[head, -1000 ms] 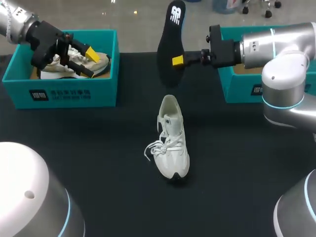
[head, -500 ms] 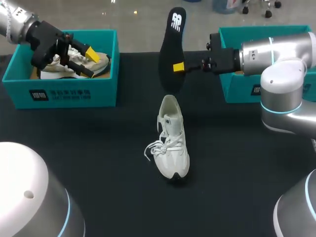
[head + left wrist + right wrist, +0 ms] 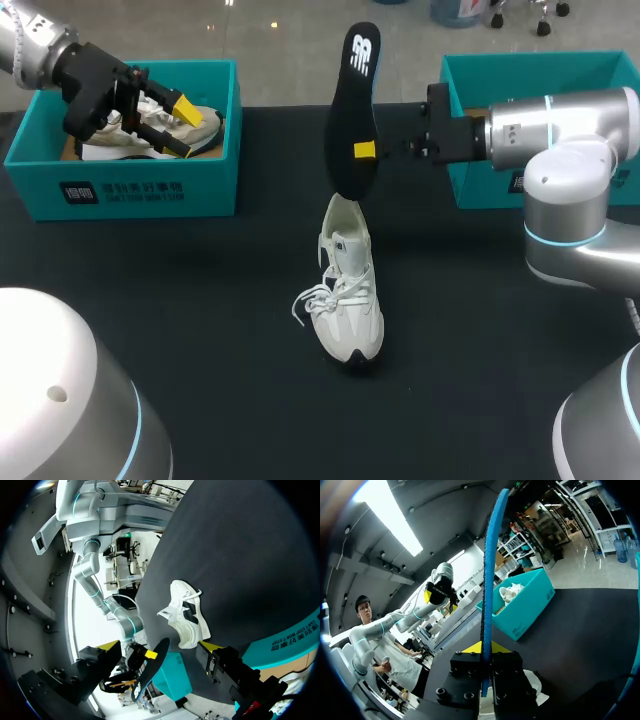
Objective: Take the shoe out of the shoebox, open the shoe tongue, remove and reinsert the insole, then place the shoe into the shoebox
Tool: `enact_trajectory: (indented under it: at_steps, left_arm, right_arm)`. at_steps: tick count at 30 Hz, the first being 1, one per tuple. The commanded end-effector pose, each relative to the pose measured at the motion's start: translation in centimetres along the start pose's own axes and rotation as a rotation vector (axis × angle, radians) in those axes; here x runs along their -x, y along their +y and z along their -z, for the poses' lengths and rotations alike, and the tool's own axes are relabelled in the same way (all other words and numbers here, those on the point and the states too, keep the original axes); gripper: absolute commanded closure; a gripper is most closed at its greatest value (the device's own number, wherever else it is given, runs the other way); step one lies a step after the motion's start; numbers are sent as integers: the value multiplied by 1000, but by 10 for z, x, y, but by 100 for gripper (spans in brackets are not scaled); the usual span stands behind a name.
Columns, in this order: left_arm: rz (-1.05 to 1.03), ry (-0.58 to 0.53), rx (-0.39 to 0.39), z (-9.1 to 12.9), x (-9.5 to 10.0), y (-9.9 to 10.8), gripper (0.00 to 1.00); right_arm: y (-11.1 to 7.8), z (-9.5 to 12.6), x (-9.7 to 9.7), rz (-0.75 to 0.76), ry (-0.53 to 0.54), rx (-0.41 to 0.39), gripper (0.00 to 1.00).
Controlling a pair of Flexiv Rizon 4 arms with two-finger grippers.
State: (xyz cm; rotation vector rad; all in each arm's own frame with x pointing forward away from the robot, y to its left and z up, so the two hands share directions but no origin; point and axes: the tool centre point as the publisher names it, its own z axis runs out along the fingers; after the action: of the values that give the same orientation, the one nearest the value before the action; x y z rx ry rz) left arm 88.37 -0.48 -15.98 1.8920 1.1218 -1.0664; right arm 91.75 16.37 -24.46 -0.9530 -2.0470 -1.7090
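From the head view, the white shoe [image 3: 346, 300] stands upright in the middle of the black worktop [image 3: 200, 300], toe toward the near edge and heel toward the far edge, its laces loose. The right gripper [image 3: 366, 150] comes in from the right side and is clamped on the black insole [image 3: 352, 100]. The insole stands nearly upright in the air, its lower end just over the shoe's heel opening; whether it touches cannot be told. 1 teal left shoebox [image 3: 120, 185] sits at the far left corner with a second shoe [image 3: 140, 145] inside. The left gripper [image 3: 178, 125] hangs over that box with its 2 fingers apart, holding nothing. The right shoebox [image 3: 470, 180] sits at the far right edge, behind the right arm.

In the left wrist view, the spread fingers frame the shoe, well ahead on the worktop, with the insole raised to its lower left in the picture.

In the right wrist view, the insole rises edge-on from between the closed fingers, and the shoe shows under the gripper.
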Motion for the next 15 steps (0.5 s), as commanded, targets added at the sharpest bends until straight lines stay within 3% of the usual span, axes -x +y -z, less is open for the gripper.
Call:
enact_trajectory:
  at_steps: [1, 7, 15]
  left_arm:
    - [-1, 3, -2, 1, 0, 0, 0]
    - [-1, 3, -2, 1, 0, 0, 0]
    - [-1, 3, -2, 1, 0, 0, 0]
  right_arm:
    - [-11, -2, 8, 14, 10, -17, 100]
    - [-29, -7, 14, 11, 15, -69, 100]
    - [-29, -7, 14, 11, 15, -69, 100]
